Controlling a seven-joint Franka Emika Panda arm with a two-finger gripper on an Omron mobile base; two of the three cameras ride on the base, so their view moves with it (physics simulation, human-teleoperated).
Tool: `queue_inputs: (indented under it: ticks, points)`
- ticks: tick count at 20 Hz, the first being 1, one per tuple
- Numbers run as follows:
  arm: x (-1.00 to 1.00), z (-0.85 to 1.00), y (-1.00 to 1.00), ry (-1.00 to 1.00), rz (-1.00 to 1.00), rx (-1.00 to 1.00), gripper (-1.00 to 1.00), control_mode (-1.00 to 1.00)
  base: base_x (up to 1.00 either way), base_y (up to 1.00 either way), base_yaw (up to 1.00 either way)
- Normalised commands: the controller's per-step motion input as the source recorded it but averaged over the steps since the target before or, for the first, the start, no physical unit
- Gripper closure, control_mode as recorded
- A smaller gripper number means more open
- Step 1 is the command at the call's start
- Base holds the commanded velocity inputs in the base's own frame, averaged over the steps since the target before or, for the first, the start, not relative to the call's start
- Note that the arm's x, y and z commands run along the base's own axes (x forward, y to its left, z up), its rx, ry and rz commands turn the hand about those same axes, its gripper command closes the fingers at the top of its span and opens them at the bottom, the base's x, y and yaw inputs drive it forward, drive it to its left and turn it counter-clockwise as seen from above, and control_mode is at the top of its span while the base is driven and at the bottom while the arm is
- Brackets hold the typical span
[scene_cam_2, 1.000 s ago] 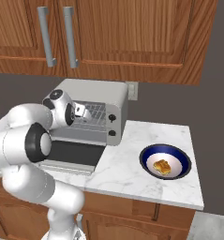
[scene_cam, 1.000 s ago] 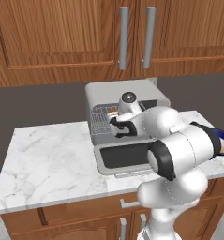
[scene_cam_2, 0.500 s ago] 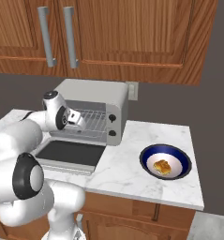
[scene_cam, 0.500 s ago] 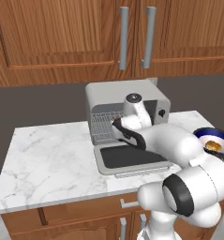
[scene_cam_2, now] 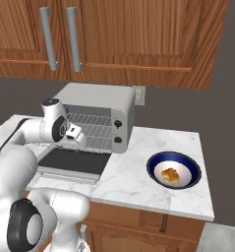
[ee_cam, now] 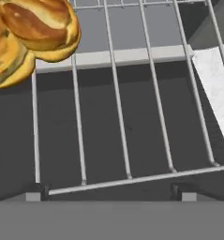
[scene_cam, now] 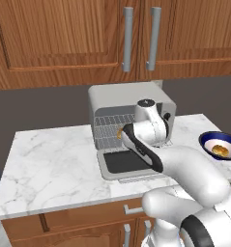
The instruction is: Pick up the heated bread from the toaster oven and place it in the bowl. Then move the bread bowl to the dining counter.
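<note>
We start with the counter, marble, under wooden cabinets, and on it the oven with its dark door dropped flat. To the arm's right sits the bowl, well apart from the oven, and there's a golden piece of bread lying in it. Now the gripper is at the oven mouth, just above the door, jaws spread wide and holding nothing. Down at the smallest thing: a lumpy golden bun resting on the rack, seen in the hand view at the upper left, off to one side of the fingers' line, so we reckon the hand needs to shift over before closing. We'd judge that bun light, soft and a bit crumbly, with a crust that gives under pressure, so we'd take it across its middle, fingers either side of the widest lump, and squeeze gently; the rack wires beneath could catch a fingertip.
</note>
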Motion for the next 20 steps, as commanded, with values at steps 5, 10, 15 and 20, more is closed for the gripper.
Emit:
queue_inputs:
  ticks: [5, 10, 15, 20]
  points:
    - [-0.98, 0.07, -0.12, -0.07, 0.00, 0.02, -1.00, -1.00, 0.00, 0.00, 0.00]
    - [-0.17, 0.94, 0.21, -0.36, 0.00, 0.00, -1.00, -1.00, 0.00, 0.00, 0.00]
    - [0.06, 0.98, 0.27, -0.17, 0.00, -0.03, -1.00, -1.00, 0.00, 0.00, 0.00]
    - [0.29, 0.36, 0.34, -0.07, 0.02, 0.00, -1.00, -1.00, 0.00, 0.00, 0.00]
